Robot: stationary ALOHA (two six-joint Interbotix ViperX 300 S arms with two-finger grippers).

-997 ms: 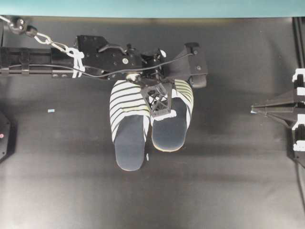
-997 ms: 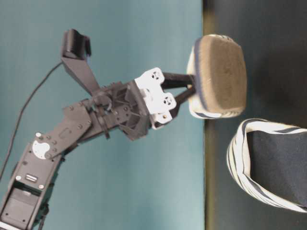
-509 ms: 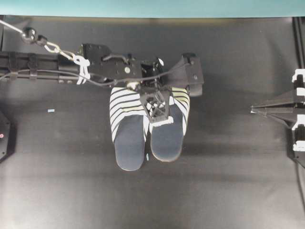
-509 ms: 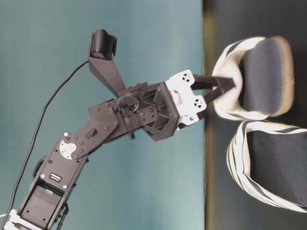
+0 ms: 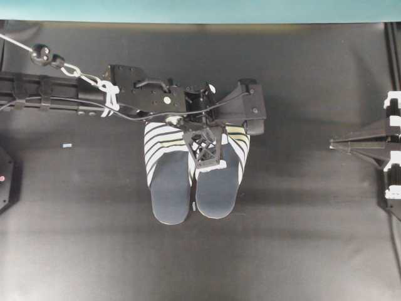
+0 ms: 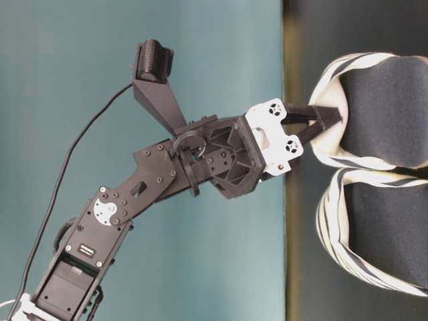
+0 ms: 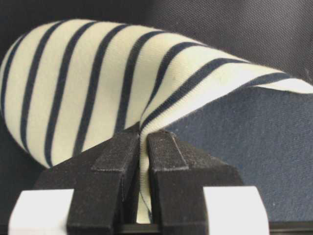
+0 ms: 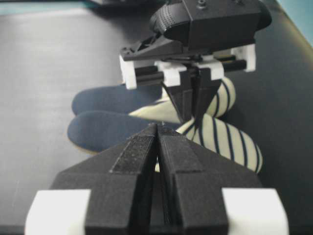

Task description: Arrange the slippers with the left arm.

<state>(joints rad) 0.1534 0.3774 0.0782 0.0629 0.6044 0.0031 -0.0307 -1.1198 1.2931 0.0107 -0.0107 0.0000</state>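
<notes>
Two striped slippers lie side by side, toes toward the far edge, navy insoles up. The left slipper (image 5: 169, 185) (image 6: 384, 234) is free. My left gripper (image 5: 212, 164) (image 6: 329, 118) (image 7: 144, 134) is shut on the upper's rim of the right slipper (image 5: 218, 188) (image 6: 381, 110) (image 7: 88, 78), with the pale-yellow fabric pinched between the fingers. That slipper sits level, its side almost against the other. My right gripper (image 5: 332, 146) (image 8: 157, 126) is shut on nothing at the table's right edge, well away, pointing at both slippers (image 8: 117, 129).
The table is a black mat (image 5: 301, 251). A small pale scrap (image 5: 66, 145) lies at the left. A white fleck (image 5: 194, 205) shows between the slippers' heels. A teal wall (image 5: 200, 9) runs along the far edge. A black base (image 5: 5, 179) sits at the left edge.
The held slipper came down from a raised, sole-showing tilt to level beside the other slipper, closer to it. The left arm lowered with it. The right arm stayed still.
</notes>
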